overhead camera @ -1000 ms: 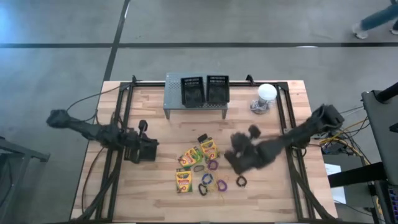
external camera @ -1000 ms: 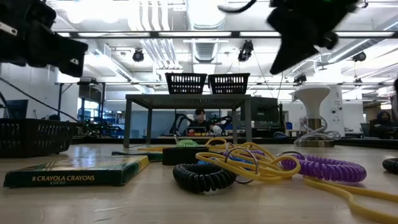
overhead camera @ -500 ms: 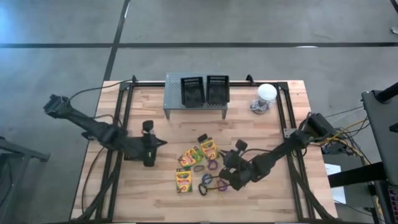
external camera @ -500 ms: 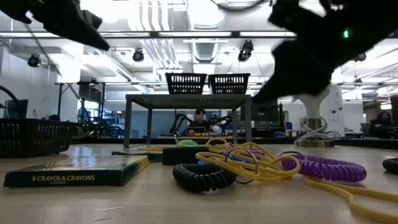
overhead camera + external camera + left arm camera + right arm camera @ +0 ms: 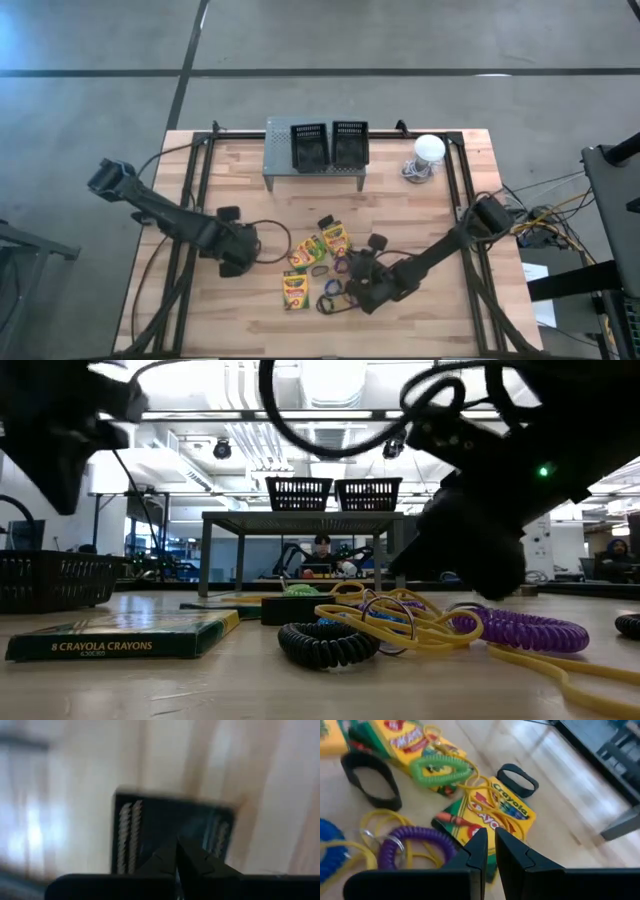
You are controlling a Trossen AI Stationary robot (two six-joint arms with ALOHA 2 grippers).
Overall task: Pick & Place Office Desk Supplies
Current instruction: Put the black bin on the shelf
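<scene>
Right gripper [image 5: 352, 283]: fingers [image 5: 479, 851] pressed nearly together, pinching nothing visible; low over the heap of supplies, seemingly lined up to take a piece from the pile; its wrist view looks straight onto a crayon box [image 5: 490, 812] with a thin yellow rubber band [image 5: 492, 800] lying across it, a purple coil loop [image 5: 415, 842], a green coil loop [image 5: 440, 770] and a black loop [image 5: 370, 780] close by.

Left gripper [image 5: 235, 262]: fingers closed, empty so far as can be seen; over a black basket on the table to the left of the pile, apart from it; a dark ribbed rectangle fills its wrist view, the same basket.

Supplies: crayon boxes [image 5: 322, 243] and loops clustered mid-table, none lifted; probably bound for the two black baskets [image 5: 330, 145] sitting on the grey perforated stand [image 5: 280, 150] at the far edge.

Surface: pale plank table [image 5: 420, 215] with black rails; white dome-shaped object [image 5: 429, 150] at the far right corner.

Room: grey concrete floor; workshop with ceiling lights beyond; a person seated at a distance behind the stand.
</scene>
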